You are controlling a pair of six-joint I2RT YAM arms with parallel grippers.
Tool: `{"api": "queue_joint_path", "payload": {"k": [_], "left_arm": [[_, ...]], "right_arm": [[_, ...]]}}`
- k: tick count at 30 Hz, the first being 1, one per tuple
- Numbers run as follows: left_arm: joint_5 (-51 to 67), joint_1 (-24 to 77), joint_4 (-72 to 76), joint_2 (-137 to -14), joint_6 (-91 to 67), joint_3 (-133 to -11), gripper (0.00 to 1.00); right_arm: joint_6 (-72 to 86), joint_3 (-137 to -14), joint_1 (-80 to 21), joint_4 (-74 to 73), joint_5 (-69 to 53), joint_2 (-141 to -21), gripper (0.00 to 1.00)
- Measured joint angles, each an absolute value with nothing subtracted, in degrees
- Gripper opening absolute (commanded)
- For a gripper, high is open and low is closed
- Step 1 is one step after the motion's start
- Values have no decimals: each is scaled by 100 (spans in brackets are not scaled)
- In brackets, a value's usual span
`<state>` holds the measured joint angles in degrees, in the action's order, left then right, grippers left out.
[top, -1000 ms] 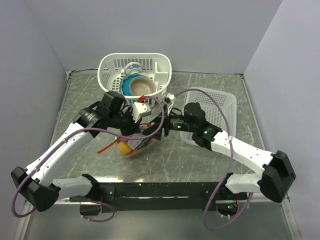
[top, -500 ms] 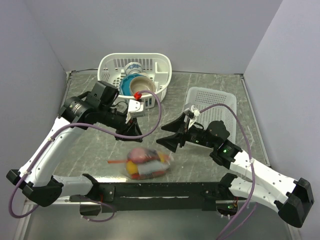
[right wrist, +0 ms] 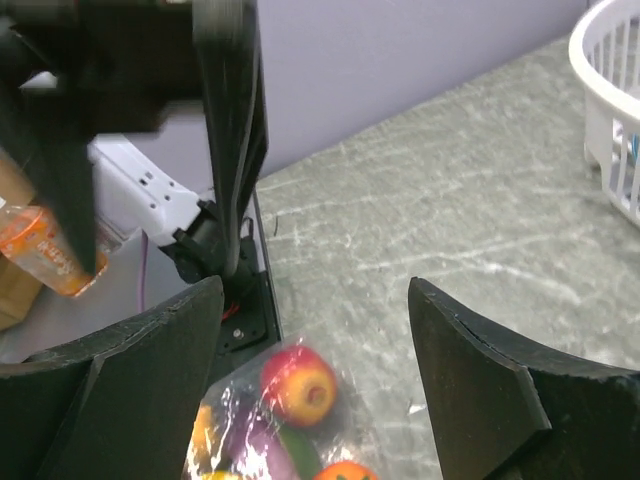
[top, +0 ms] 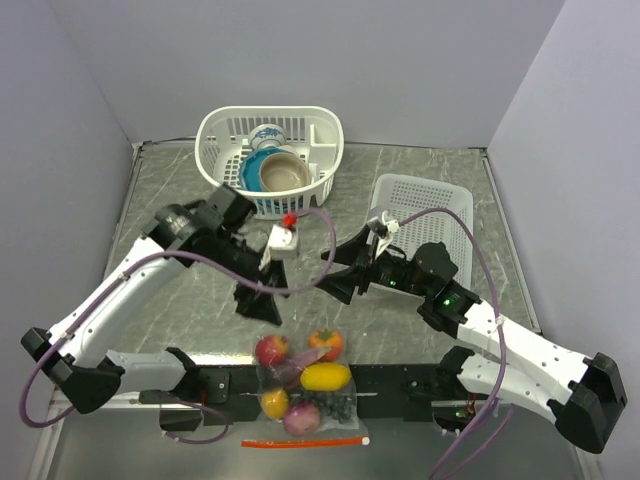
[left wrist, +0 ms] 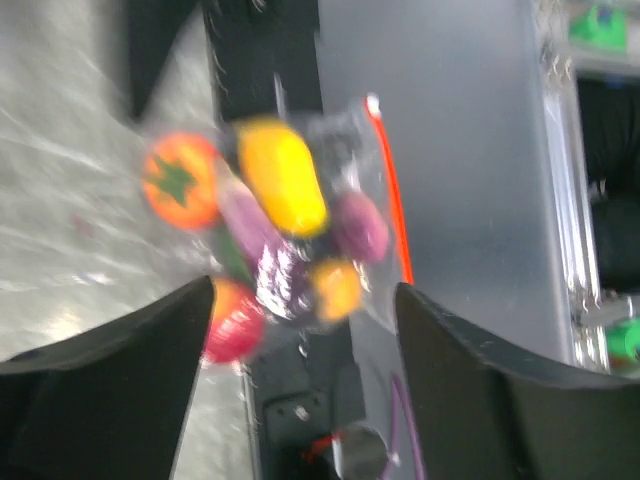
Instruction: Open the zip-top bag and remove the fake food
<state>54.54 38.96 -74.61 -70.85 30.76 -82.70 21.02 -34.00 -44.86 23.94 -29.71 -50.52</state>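
Observation:
The zip-top bag (top: 305,385) lies flat over the black rail at the table's near edge, its red-orange zip strip (top: 300,441) toward the camera. Fake food sits inside: a red apple (top: 270,349), an orange (top: 326,343), a yellow lemon (top: 325,377), a purple onion (top: 302,417) and dark grapes (top: 340,403). My left gripper (top: 258,303) hangs open above and behind the bag, holding nothing. The left wrist view shows the bag (left wrist: 290,230) blurred beyond the open gripper (left wrist: 300,400). My right gripper (top: 338,275) is open too, apart from the bag. Its wrist view shows the apple (right wrist: 298,385) between the spread fingers (right wrist: 500,390).
A white basket (top: 225,135) holding ceramic bowls stands at the back centre. A white tray (top: 450,205) lies at the right, under the right arm. The table's near edge and the black rail (top: 400,378) run nearer the camera than the grippers.
One second ago the left gripper held the bag up at mid-table. It has dropped and slid to the near edge. The left gripper has opened, and both arms have drawn apart.

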Motion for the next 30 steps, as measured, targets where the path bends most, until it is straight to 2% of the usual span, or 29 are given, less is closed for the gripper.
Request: {"api": "queue_joint_path", "payload": {"k": [3, 4, 7, 10, 15, 21, 23, 24, 25, 26, 30], "left_arm": [[4965, 4364, -7177, -6816, 2926, -7356, 84], [4670, 4519, -7011, -6740, 2836, -6980, 84], [3752, 4897, -6567, -6713, 2617, -6121, 86], [3229, 5159, -6143, -6888, 2469, -5916, 87], [2624, 5465, -5186, -7035, 2316, -5756, 87], [2086, 5496, -4217, -7712, 2272, -5319, 86], [2045, 5496, -4060, -7953, 2279, -5231, 66], [2032, 5496, -3983, -8055, 2294, -5194, 51], [2012, 5496, -3953, -8128, 2283, -5181, 13], [2005, 5496, -3938, -8213, 2307, -5181, 1], [1916, 5433, -3813, -8652, 2432, -5203, 1]], "right_arm": [[2185, -3210, -4488, 2235, -2958, -4888, 86], [2257, -3118, -4488, 2176, -2961, -4807, 92], [2530, -2670, -4576, 1949, -2939, -4366, 95], [2838, -2163, -4904, 1472, -2838, -3743, 95], [3479, -1789, -6014, 443, -2099, -2757, 95], [4106, -1658, -6735, 32, -1343, -2287, 93], [4222, -1643, -6831, -69, -1205, -2290, 93], [4268, -1640, -6875, -119, -1135, -2296, 93], [4296, -1640, -6897, -139, -1092, -2305, 92], [4313, -1640, -6921, -158, -1048, -2320, 92], [4346, -1640, -6982, -220, -937, -2421, 92]]}}
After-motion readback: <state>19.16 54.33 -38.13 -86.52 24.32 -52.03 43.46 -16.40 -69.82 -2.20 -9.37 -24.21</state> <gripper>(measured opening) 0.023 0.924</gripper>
